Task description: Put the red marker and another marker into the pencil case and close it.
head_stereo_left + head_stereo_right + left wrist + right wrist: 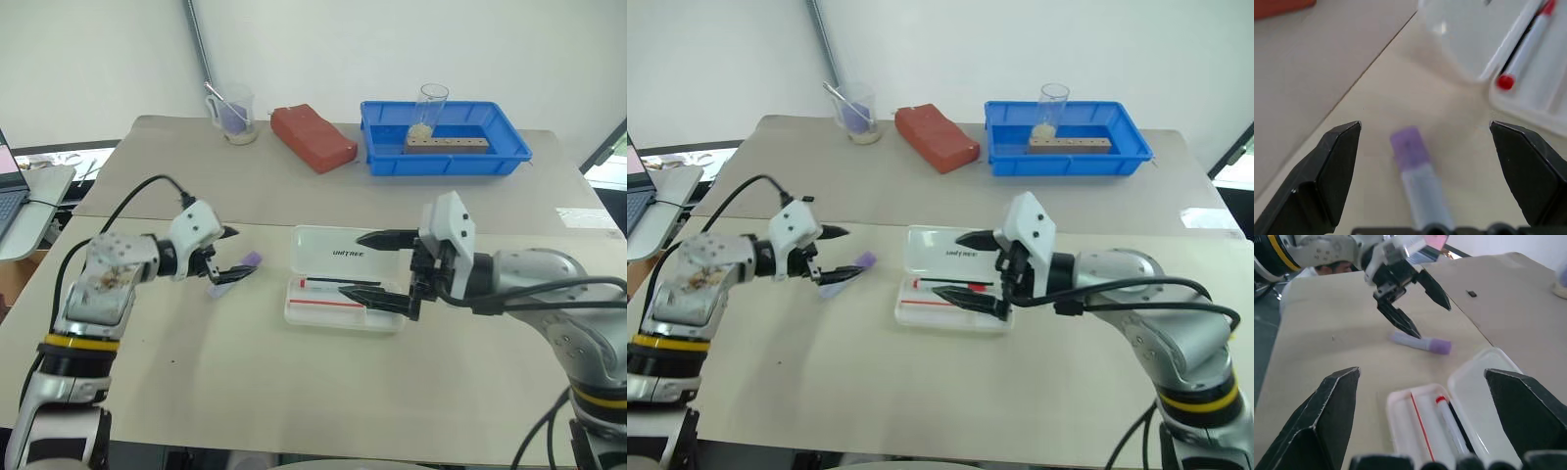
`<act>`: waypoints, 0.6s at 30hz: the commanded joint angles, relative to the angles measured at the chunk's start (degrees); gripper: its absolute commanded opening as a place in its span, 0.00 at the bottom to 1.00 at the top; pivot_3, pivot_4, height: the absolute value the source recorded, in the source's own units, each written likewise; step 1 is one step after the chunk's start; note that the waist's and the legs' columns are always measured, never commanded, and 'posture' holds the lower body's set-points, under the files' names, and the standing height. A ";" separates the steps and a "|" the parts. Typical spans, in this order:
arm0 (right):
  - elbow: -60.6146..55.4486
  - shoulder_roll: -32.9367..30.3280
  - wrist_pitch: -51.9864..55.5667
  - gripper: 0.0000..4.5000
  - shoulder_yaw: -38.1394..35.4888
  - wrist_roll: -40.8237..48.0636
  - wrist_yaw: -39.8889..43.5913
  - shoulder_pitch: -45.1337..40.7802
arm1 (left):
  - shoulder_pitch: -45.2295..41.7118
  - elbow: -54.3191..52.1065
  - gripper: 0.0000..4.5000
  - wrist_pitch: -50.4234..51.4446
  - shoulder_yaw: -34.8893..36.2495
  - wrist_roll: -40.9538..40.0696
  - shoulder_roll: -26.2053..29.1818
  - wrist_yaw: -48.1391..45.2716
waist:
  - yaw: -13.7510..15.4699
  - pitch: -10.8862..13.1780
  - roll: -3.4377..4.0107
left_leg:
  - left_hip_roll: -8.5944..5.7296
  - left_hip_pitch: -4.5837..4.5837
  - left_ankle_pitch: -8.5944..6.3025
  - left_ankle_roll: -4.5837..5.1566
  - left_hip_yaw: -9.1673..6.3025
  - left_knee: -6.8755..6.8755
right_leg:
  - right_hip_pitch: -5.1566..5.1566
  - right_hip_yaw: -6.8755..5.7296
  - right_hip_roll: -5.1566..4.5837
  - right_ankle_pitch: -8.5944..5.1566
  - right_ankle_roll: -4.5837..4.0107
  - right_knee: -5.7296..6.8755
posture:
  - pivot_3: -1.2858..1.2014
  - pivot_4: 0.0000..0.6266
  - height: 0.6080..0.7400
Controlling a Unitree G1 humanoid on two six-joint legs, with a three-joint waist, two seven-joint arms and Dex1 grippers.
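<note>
Your left gripper (227, 255) stands wide open and holds nothing, poised just over the lavender marker (235, 273) lying on the table (196, 372). Right of that, the pencil case (338, 279) lies open with the red marker (328, 286) inside. Your right gripper (384, 271) gapes wide over the case's right end, empty too.

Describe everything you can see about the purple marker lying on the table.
The purple marker is short and chunky, with a pale lavender barrel and a darker purple cap. It lies flat on the beige table, left of the open pencil case and apart from it, cap toward the case. The left gripper hovers over its barrel end, fingers spread wide, not gripping it.
</note>
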 commanded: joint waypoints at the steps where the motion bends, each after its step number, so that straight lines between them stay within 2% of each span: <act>1: 0.10 0.60 0.18 1.00 0.97 1.48 1.57 -2.93 | 2.98 -2.19 0.99 0.68 1.26 -0.32 -1.57 4.19 | 0.34 0.00 -0.01 | 0.00 -0.01 0.00 0.00 0.00 0.00 | -0.01 -0.02 -0.02 0.00 0.00 -0.01 | 0.52 0.24 1.00; 4: 0.95 0.70 -0.01 1.00 2.42 1.68 3.74 -5.16 | 5.88 1.57 0.99 -1.09 0.11 1.60 -3.65 7.99 | 0.43 -0.01 -0.02 | -0.02 0.00 0.00 0.00 0.05 -0.01 | -0.01 -0.01 -0.08 0.01 -0.03 -0.02 | 0.52 0.24 1.00; 8: 1.47 0.47 -0.06 1.00 2.35 1.53 4.52 -5.91 | 6.37 3.31 0.99 -1.69 -0.15 0.99 -4.98 8.52 | 0.44 -0.03 -0.07 | 0.00 -0.07 0.00 0.00 0.02 -0.03 | 0.01 -0.04 -0.05 0.03 -0.08 0.03 | 0.52 0.24 1.00; 9: 1.52 0.40 -0.06 1.00 2.27 1.51 4.62 -5.98 | 6.44 3.63 0.88 -1.96 -0.30 1.05 -5.03 8.53 | 0.45 -0.03 -0.07 | -0.01 -0.06 0.00 0.00 0.02 -0.02 | -0.02 -0.05 -0.06 0.03 -0.08 0.02 | 0.52 0.24 1.00; 10: 1.50 0.27 -0.08 1.00 2.12 1.44 4.68 -5.94 | 6.51 3.90 0.82 -2.06 -0.39 1.06 -5.04 8.50 | 0.39 -0.03 -0.07 | -0.01 -0.07 0.00 0.00 0.03 -0.03 | -0.01 -0.02 -0.08 0.03 -0.08 0.02 | 0.52 0.24 1.00; 11: 1.43 0.13 -0.07 1.00 1.96 1.37 4.70 -5.85 | 6.54 4.02 0.70 -2.13 -0.39 1.00 -5.03 8.43 | 0.34 -0.03 -0.07 | -0.01 -0.07 0.00 0.00 0.04 -0.03 | 0.01 -0.01 -0.07 0.03 -0.08 0.02 | 0.52 0.24 1.00; 12: 1.41 -0.08 -0.05 1.00 1.77 1.26 4.71 -5.79 | 6.51 4.19 0.63 -2.10 -0.27 0.84 -5.04 8.36 | 0.29 -0.03 -0.07 | -0.01 -0.07 0.00 0.00 0.04 -0.03 | 0.01 -0.01 -0.07 0.03 -0.08 0.02 | 0.52 0.24 1.00; 16: 1.99 -0.70 -0.02 1.00 0.90 0.83 4.22 -6.00 | 6.24 4.71 0.21 -2.31 0.17 0.55 -4.20 7.78 | 0.07 -0.03 -0.07 | 0.00 -0.05 0.00 0.00 0.04 -0.06 | 0.00 -0.01 -0.07 0.03 -0.09 0.03 | 0.52 0.24 1.00; 18: 2.29 -0.92 -0.01 1.00 0.72 0.69 4.00 -6.13 | 5.60 4.80 0.21 -2.85 0.16 0.60 -3.32 7.16 | 0.01 -0.03 -0.07 | -0.01 -0.05 0.00 0.00 0.03 -0.06 | 0.01 -0.01 -0.07 0.03 -0.09 0.03 | 0.52 0.24 1.00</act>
